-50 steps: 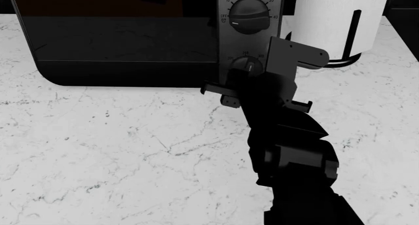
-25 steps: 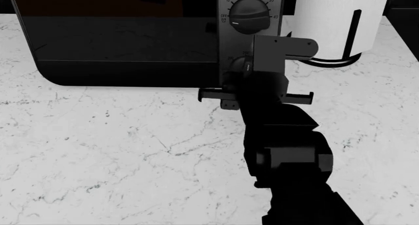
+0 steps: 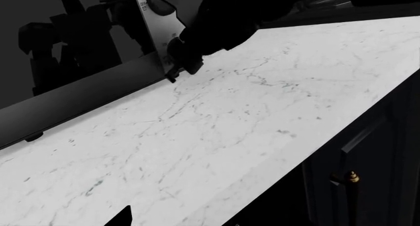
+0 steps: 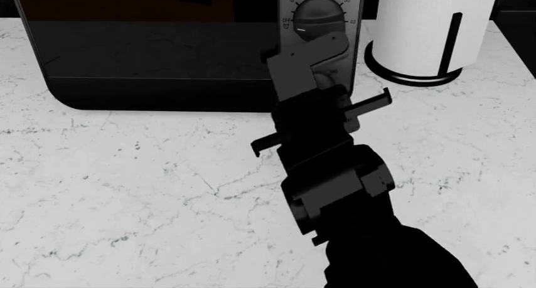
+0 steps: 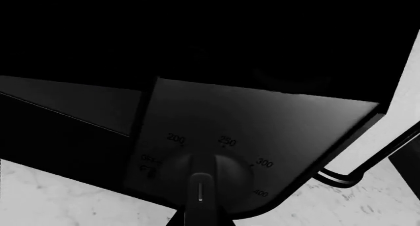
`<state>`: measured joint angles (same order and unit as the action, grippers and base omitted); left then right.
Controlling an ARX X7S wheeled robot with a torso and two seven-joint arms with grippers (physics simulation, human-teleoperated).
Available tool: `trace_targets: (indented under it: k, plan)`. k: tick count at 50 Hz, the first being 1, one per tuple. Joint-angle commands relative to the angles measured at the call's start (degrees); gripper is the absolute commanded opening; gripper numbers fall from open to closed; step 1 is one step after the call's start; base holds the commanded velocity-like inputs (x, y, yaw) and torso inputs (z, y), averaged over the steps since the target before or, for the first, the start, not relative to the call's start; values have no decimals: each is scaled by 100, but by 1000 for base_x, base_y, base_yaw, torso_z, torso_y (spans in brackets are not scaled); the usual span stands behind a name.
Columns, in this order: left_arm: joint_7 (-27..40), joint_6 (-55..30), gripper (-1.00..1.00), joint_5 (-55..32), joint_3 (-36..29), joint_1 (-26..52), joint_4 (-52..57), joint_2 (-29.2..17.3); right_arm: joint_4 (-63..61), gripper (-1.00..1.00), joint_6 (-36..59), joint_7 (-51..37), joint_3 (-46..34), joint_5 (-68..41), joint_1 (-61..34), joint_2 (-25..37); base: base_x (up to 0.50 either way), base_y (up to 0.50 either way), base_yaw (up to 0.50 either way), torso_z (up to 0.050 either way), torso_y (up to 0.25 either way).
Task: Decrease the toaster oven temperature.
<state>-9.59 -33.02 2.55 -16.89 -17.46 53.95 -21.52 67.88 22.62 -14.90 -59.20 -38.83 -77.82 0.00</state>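
The toaster oven [image 4: 159, 49] is a wide black box with a dark glass front at the back of the marble counter. Its silver side panel [image 4: 289, 5] carries an upper knob [image 4: 318, 18]. My right gripper [image 4: 314, 81] covers the lower knob there, tilted to the left. In the right wrist view the gripper [image 5: 200, 209] is shut on that lower knob [image 5: 200, 174], ringed by OFF, 200, 250, 300 and 400. My left gripper [image 3: 210, 223] hovers low over the counter, away from the oven [image 3: 72, 48], and only one fingertip [image 3: 123, 217] shows, far off centre.
A white paper-towel roll [image 4: 427, 24] on a black stand is just right of the oven. The marble counter [image 4: 125, 194] stretches in front. Its front edge and a dark cabinet with a brass handle [image 3: 351, 179] show in the left wrist view.
My right gripper has rolled counter-clockwise on the lower knob, from leaning right to leaning left. The oven and the roll have not moved.
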Motion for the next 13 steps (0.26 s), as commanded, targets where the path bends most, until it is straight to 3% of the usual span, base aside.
trace_targets:
  k: [1, 13]
  plan:
    - [-12, -121, 100, 2, 158, 14, 74, 81, 261, -100, 365, -621, -1888, -672, -81, 1, -10, -3, -5, 0, 0]
    - [24, -104, 100, -29, 179, -10, 61, 68, 70, -100, 931, -1011, -2666, -272, -137, 1, -5, -3, -7, 0, 0]
